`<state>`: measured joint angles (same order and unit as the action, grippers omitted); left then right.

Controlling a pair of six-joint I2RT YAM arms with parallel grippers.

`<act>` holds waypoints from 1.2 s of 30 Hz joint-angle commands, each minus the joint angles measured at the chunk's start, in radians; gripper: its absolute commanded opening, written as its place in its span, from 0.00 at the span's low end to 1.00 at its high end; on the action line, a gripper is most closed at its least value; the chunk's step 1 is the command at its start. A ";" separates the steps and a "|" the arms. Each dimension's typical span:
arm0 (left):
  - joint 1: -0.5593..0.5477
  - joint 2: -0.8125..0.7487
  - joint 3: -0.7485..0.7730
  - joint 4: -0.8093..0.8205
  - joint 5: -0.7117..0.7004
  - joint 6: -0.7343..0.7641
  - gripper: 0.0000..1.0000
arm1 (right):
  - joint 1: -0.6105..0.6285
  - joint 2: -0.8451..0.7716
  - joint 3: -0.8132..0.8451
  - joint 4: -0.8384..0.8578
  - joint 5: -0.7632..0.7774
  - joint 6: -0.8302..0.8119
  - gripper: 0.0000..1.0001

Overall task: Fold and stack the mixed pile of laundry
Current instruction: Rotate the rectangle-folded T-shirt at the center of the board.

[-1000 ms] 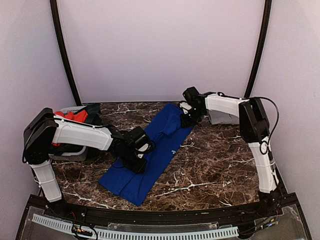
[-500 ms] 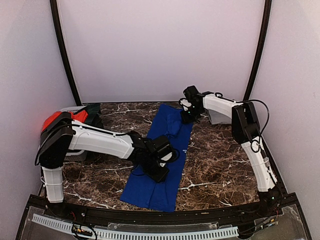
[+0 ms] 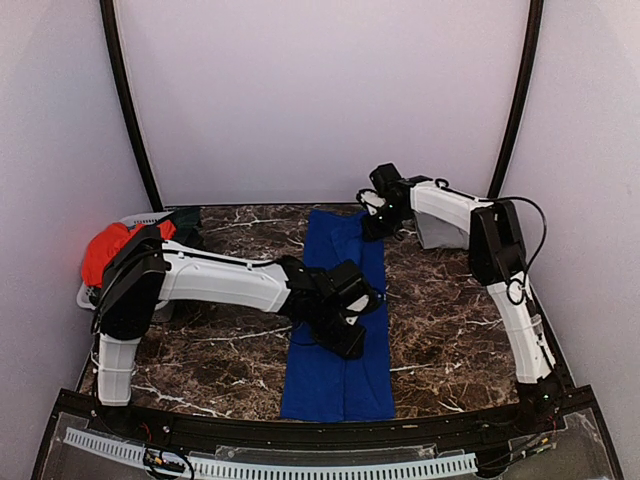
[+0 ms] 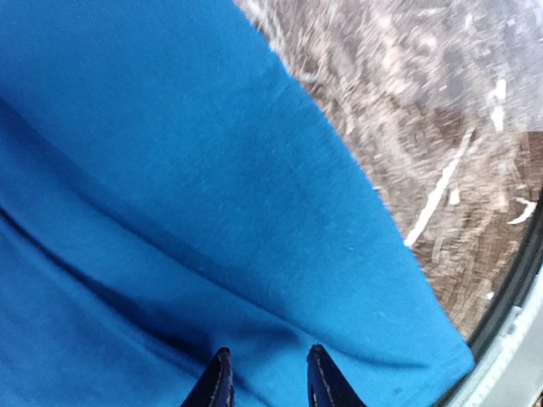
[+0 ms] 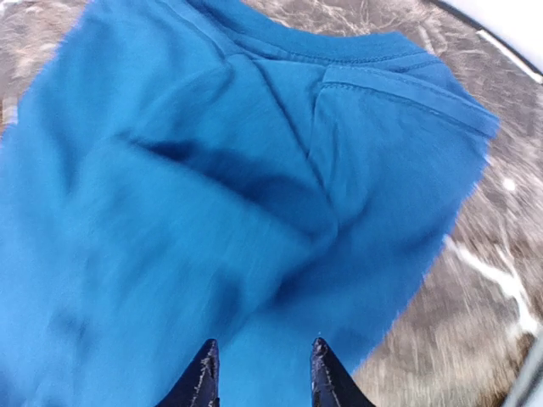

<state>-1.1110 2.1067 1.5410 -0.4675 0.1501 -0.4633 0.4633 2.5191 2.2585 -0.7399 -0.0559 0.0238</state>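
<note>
The royal-blue T-shirt point(image 3: 336, 385) lies folded as a long strip on the marble table, running from the back edge to the near edge. My left gripper point(image 3: 351, 346) hovers low over the strip's middle. In the left wrist view it point(image 4: 267, 377) stands open, with blue cloth point(image 4: 212, 170) beneath the tips and nothing pinched. My right gripper point(image 3: 372, 232) sits at the shirt's far right corner, also open point(image 5: 261, 369) above the collar end point(image 5: 339, 76). The rest of the laundry pile, a red-orange garment point(image 3: 108, 250) and dark cloth point(image 3: 186, 226), is heaped at the far left.
The red-orange garment and dark cloth fill a pale basket point(image 3: 88, 297) at the left edge. A pale grey object point(image 3: 440, 234) sits at the back right behind the right arm. Bare marble point(image 3: 450, 330) shows right of the shirt. A black rail point(image 3: 300, 432) borders the near edge.
The blue shirt swung from a diagonal lie to straight front-to-back. My left gripper travelled right with it, and the right gripper shifted slightly toward the back. Both jaws have widened.
</note>
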 commanded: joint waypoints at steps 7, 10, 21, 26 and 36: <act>0.274 -0.187 -0.041 0.101 0.013 0.013 0.30 | 0.003 -0.378 -0.336 0.082 -0.133 0.084 0.33; 0.323 -0.146 -0.011 0.108 -0.005 0.034 0.26 | 0.030 -0.412 -0.458 0.124 -0.150 0.100 0.29; 0.379 0.038 0.075 0.160 -0.007 0.043 0.21 | 0.065 -0.343 -0.587 0.205 -0.131 0.122 0.22; 0.413 0.102 0.087 0.186 0.004 0.010 0.18 | 0.041 -0.241 -0.516 0.200 -0.122 0.124 0.19; 0.511 0.280 0.259 0.176 0.106 0.010 0.17 | -0.022 -0.078 -0.287 0.165 -0.115 0.119 0.20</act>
<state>-0.6415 2.3062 1.7309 -0.2699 0.2131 -0.4534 0.4702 2.3539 1.8774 -0.5598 -0.1902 0.1440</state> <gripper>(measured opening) 0.173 0.192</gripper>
